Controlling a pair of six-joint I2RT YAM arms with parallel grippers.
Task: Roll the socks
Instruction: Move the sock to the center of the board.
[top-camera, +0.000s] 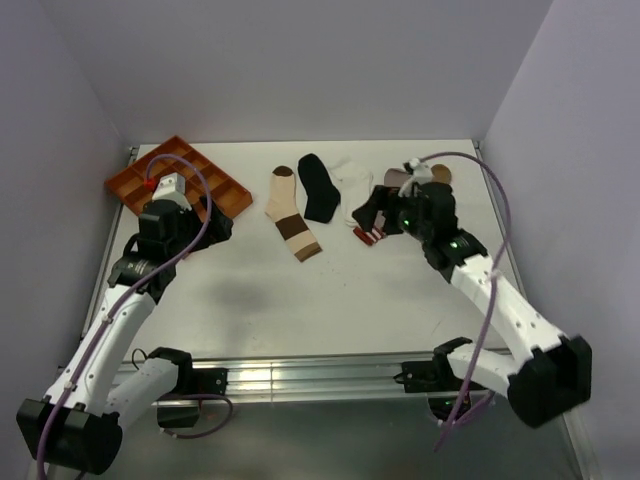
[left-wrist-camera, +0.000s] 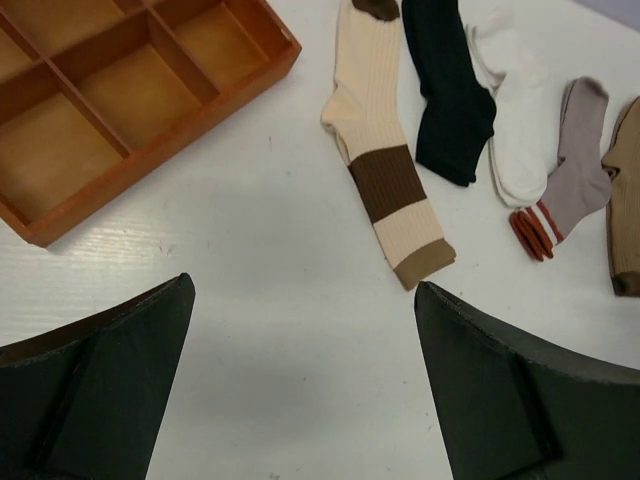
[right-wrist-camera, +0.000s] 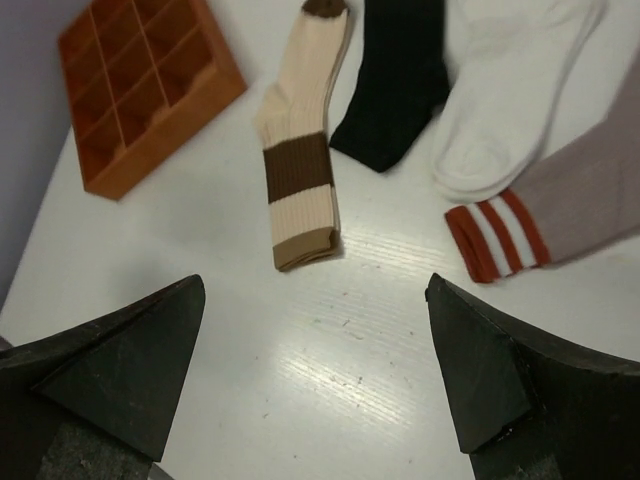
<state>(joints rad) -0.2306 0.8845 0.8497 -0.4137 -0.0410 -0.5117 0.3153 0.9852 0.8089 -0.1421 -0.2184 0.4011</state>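
Several socks lie flat in a row at the back of the table. A cream sock with brown bands (top-camera: 292, 215) (left-wrist-camera: 380, 150) (right-wrist-camera: 300, 150) is leftmost, then a black one (top-camera: 319, 188) (left-wrist-camera: 450, 90) (right-wrist-camera: 395, 80) and a white one (top-camera: 352, 180) (left-wrist-camera: 520, 120) (right-wrist-camera: 510, 90). A grey sock with a red-striped cuff (left-wrist-camera: 575, 170) (right-wrist-camera: 590, 195) and a tan sock (left-wrist-camera: 625, 190) follow on the right. My left gripper (top-camera: 216, 224) (left-wrist-camera: 302, 288) hovers open over bare table, left of the cream sock. My right gripper (top-camera: 368, 212) (right-wrist-camera: 315, 282) hangs open just before the red cuff (top-camera: 368, 237), covering most of the grey sock from above.
An orange compartment tray (top-camera: 130, 185) (left-wrist-camera: 160, 150) (right-wrist-camera: 165, 125) with empty cells sits at the back left, close to my left wrist. Grey walls close in the table on three sides. A metal rail (top-camera: 300, 375) runs along the near edge between the arm bases.
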